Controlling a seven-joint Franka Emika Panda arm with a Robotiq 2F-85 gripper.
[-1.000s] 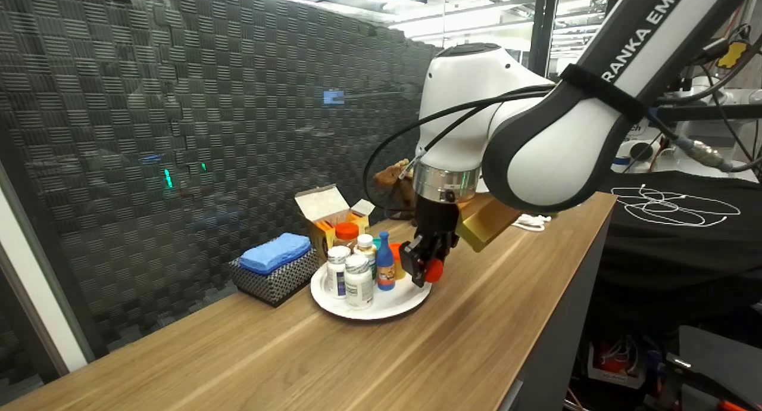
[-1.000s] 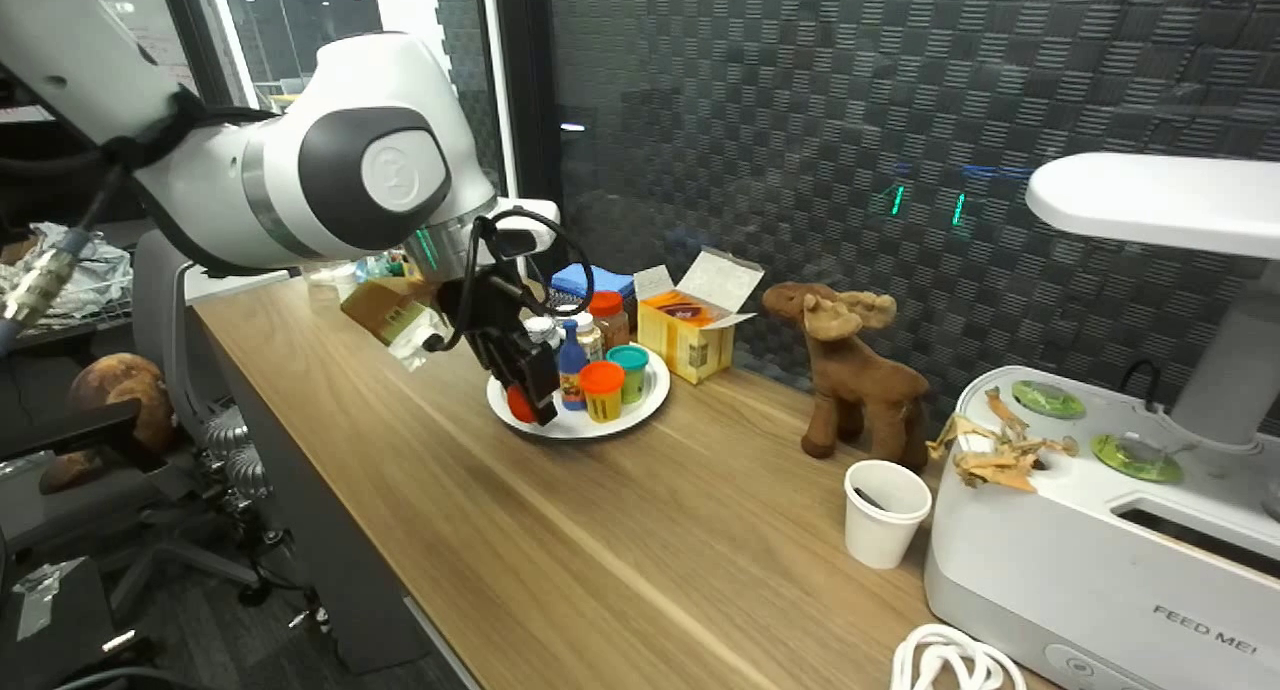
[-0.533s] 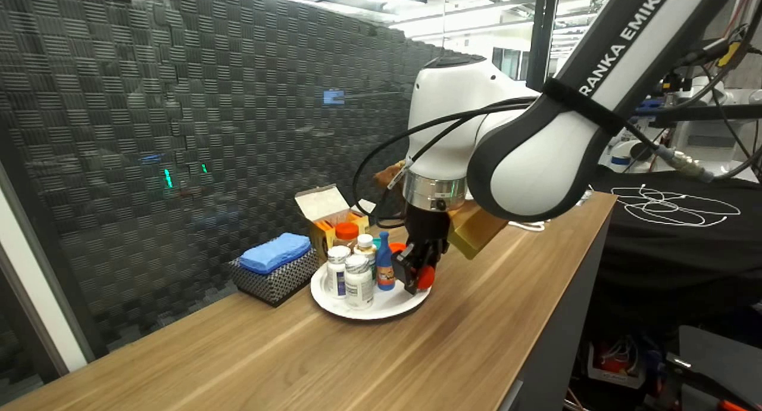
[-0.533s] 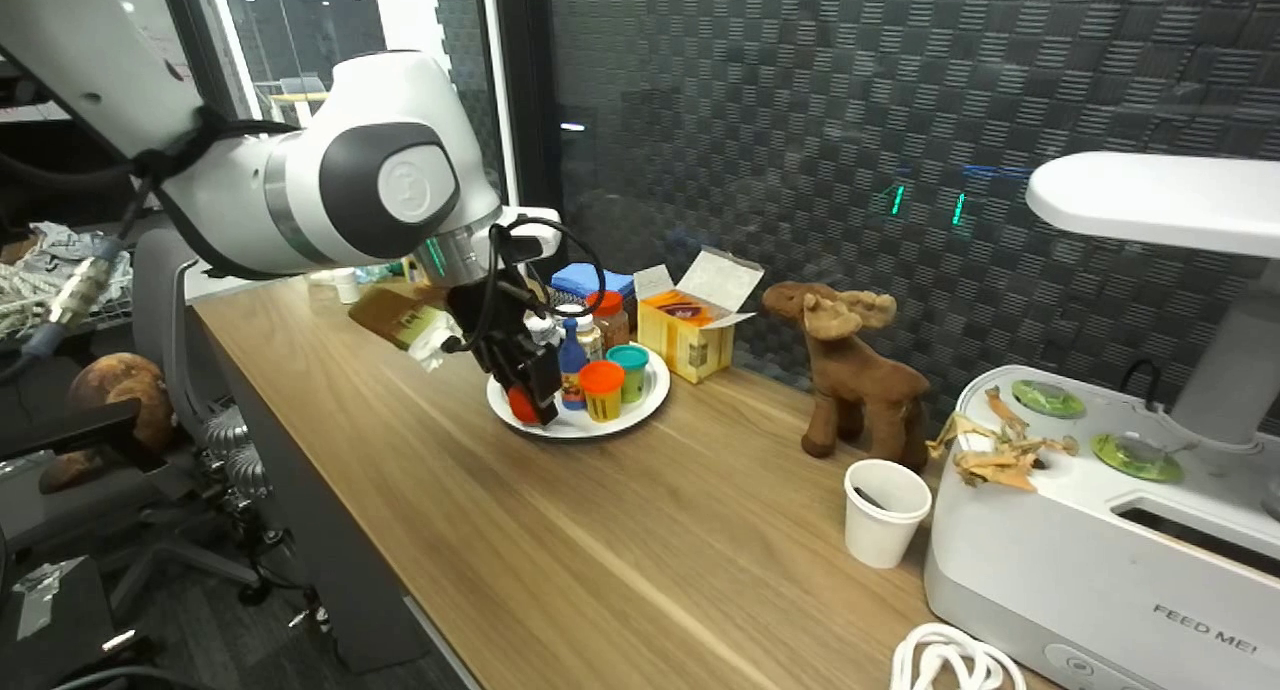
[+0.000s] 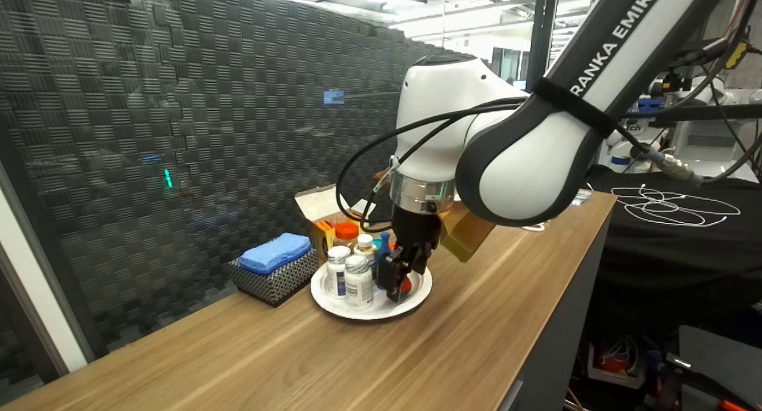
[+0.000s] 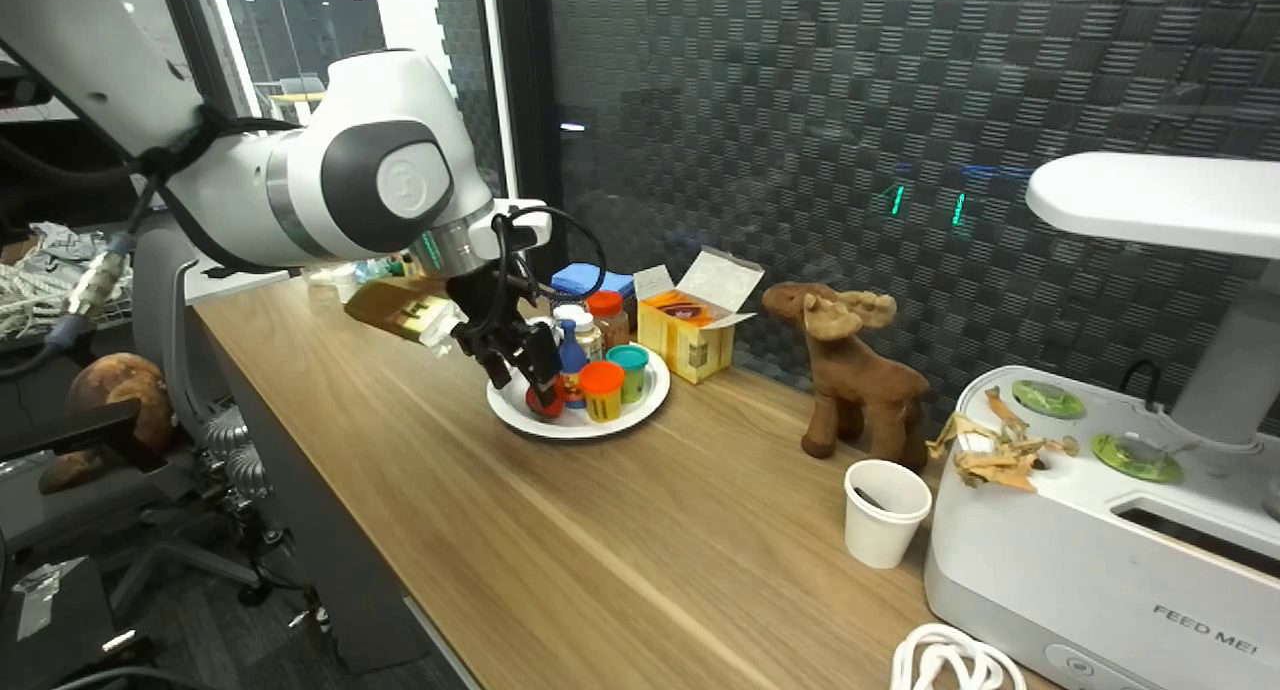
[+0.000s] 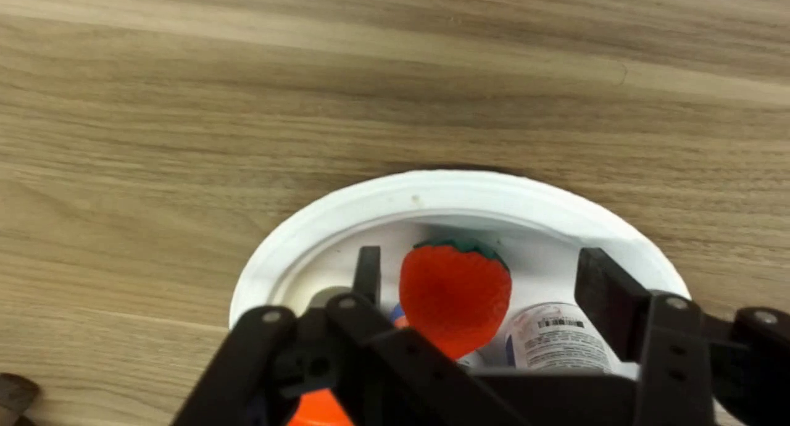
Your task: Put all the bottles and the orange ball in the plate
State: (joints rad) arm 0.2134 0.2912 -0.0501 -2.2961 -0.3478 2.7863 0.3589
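Observation:
A red strawberry-shaped toy (image 7: 453,296) with a green leafy top is at the near part of the white plate (image 7: 444,188). My gripper (image 7: 481,259) is open around it, with gaps on both sides. The toy also shows in both exterior views (image 5: 406,286) (image 6: 551,407), partly behind a finger. On the plate stand white bottles (image 5: 359,289) (image 5: 337,274), a white-capped bottle (image 6: 590,342), a blue bottle (image 6: 571,355) and a brown jar with an orange lid (image 6: 610,325). No separate orange ball or tiny red-capped bottle shows.
Two tubs, orange-lidded (image 6: 602,395) and teal-lidded (image 6: 630,370), are on the plate. An open yellow box (image 6: 690,340), a toy moose (image 6: 860,380), a blue cloth (image 5: 275,253) and a white cup (image 6: 885,520) stand around. A gold block (image 5: 467,232) hangs at the wrist.
My gripper has moved further in over the plate with the red toy and has opened, letting it go there. The bottles have not moved.

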